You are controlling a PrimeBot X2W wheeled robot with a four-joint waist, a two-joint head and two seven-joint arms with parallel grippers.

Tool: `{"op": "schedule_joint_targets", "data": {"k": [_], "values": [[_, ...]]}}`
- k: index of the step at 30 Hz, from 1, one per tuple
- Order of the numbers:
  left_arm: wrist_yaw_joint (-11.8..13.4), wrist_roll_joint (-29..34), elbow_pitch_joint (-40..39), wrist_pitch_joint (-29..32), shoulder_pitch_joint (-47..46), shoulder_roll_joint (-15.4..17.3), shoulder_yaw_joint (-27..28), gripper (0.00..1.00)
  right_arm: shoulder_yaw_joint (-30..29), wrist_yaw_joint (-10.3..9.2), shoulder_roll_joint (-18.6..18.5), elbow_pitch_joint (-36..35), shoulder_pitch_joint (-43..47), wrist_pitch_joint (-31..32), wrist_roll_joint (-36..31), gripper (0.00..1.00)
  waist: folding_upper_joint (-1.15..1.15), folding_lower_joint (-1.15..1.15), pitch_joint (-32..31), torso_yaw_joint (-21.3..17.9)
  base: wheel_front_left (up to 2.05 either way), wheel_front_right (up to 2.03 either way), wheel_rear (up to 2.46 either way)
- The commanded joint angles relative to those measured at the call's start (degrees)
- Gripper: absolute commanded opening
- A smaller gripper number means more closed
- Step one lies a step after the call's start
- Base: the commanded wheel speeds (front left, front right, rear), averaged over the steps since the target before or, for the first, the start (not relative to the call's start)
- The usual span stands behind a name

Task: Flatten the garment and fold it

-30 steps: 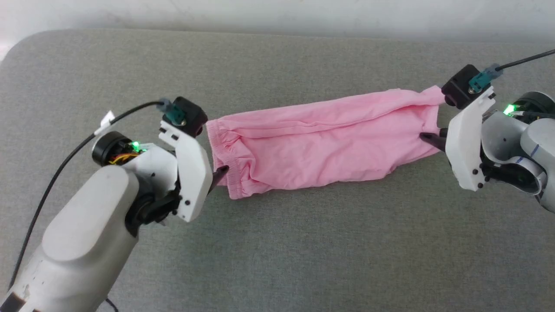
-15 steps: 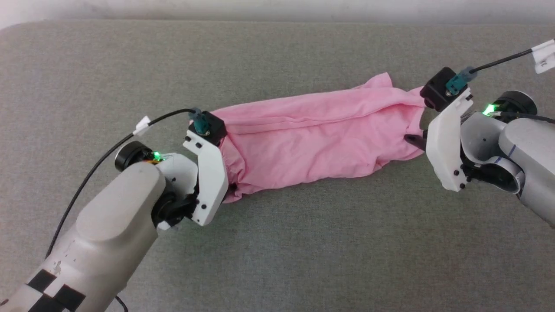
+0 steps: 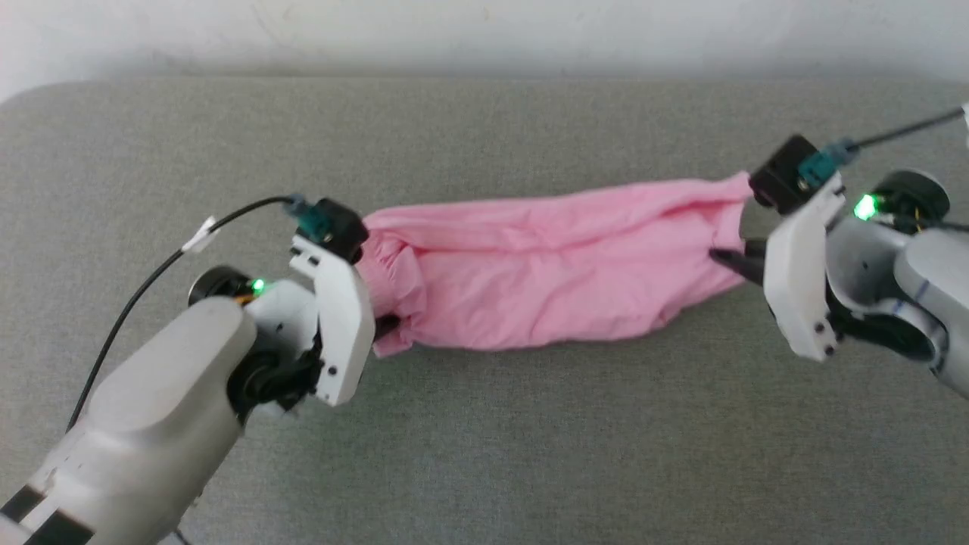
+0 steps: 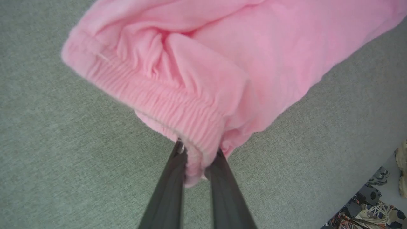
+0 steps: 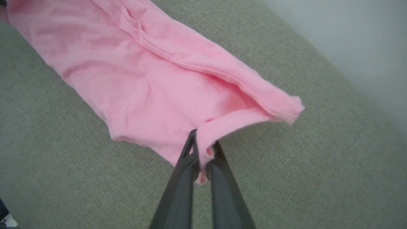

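Note:
The garment [image 3: 553, 269], light-pink shorts, hangs stretched lengthwise between my two grippers just above the grey surface, creased and sagging in the middle. My left gripper [image 3: 386, 327] is shut on its gathered elastic waistband [image 4: 178, 109] at the left end; in the left wrist view the dark fingers [image 4: 171, 187] pinch the ribbed edge. My right gripper [image 3: 727, 257] is shut on the hem [image 5: 203, 149] at the right end, with a loose flap [image 5: 286, 109] beside it.
A grey fabric-covered surface [image 3: 484, 439] spreads all around, with a pale wall [image 3: 484, 30] behind its far edge. Black cables [image 3: 151, 265] trail from both wrists. Past the surface's edge in the left wrist view lie shoes [image 4: 378, 210] on the floor.
My left gripper moved onto the waistband and closed on it. The garment now hangs taut between both grippers. The head view has shifted as well.

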Motion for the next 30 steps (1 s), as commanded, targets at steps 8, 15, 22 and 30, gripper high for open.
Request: {"op": "schedule_joint_targets", "data": {"k": [8, 15, 22, 30], "values": [[-0.3, -3.9, -8.2, -2.9, 9.3, 7.0, -1.2, 0.00, 0.2, -0.05, -9.0, -9.6, 10.8, -3.9, 0.1, 0.00, 0.00, 0.00, -3.6, -0.7, 0.00, 0.00, 0.00], [1.9, -3.7, -9.0, -6.7, 15.1, 6.8, -1.9, 0.00, 0.1, -0.05, -9.7, -10.0, 20.8, -5.0, 0.8, 0.00, 0.00, 0.00, -2.5, -1.2, 0.00, 0.00, 0.00], [2.3, -1.2, -6.6, -9.8, 17.2, 6.8, -3.3, 0.79, -1.3, -0.05, -5.3, -5.4, 24.1, -7.5, -0.5, 0.20, 0.00, 0.00, -3.4, -1.8, 0.00, 0.00, 0.00], [9.3, 2.9, -18.9, -22.8, 21.3, 12.1, 2.3, 1.00, -7.3, -0.05, -9.3, -10.9, 24.4, -9.7, -4.9, 1.00, 0.00, 0.00, -7.9, -2.0, 0.00, 0.00, 0.00]]}}
